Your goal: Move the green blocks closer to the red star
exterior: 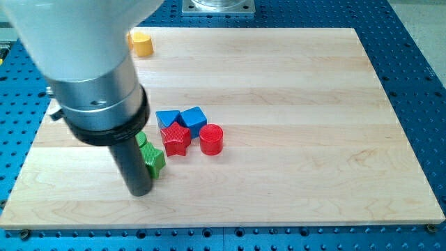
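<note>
While my tip (pixel 141 191) sits at the lower-left edge of the green star (pixel 153 160), touching it or all but touching, the sound way to carry on is a slow, straight push toward the view's upper right, aimed through the star's middle so it slides toward the red star (pixel 176 139) instead of spinning off to one side. I have no jaws to open or close: the arm ends in a plain dark rod, so nothing is held and all the work is pushing. A second green block (pixel 141 138) shows as a sliver behind the rod, just above the green star; its shape is hidden, and I cannot tell whether the two greens touch. It probably needs its own nudge from the view's left.

Both greens already lie near the red star, which stands just to their right, so I judge only a short closing push is left. Too much force could shove the red star into the red cylinder (pixel 211 139) beside it or into the two blue blocks (pixel 182 118) above.

From the tip upward, the rod rises into a broad grey and black housing filling the view's upper left. Well apart, a yellow block (pixel 141 44) rests near the top of the wooden board (pixel 313 139).
</note>
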Robot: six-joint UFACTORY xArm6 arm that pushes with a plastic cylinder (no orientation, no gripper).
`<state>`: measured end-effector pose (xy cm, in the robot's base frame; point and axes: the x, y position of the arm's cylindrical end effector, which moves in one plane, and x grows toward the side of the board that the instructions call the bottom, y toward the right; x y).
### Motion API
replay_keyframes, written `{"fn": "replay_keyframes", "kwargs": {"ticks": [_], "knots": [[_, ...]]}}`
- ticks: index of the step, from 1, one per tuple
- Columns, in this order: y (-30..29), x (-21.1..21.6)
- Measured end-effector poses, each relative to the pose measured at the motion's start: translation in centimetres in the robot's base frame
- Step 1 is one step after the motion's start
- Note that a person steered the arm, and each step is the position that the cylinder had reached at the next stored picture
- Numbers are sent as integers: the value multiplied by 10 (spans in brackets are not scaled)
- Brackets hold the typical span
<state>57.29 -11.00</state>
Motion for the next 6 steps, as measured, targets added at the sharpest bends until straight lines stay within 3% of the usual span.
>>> {"fn": "replay_keyframes", "kwargs": {"ticks": [2,3,6], "knots": [[5,-3],[-34,3],[-32,-37]]}}
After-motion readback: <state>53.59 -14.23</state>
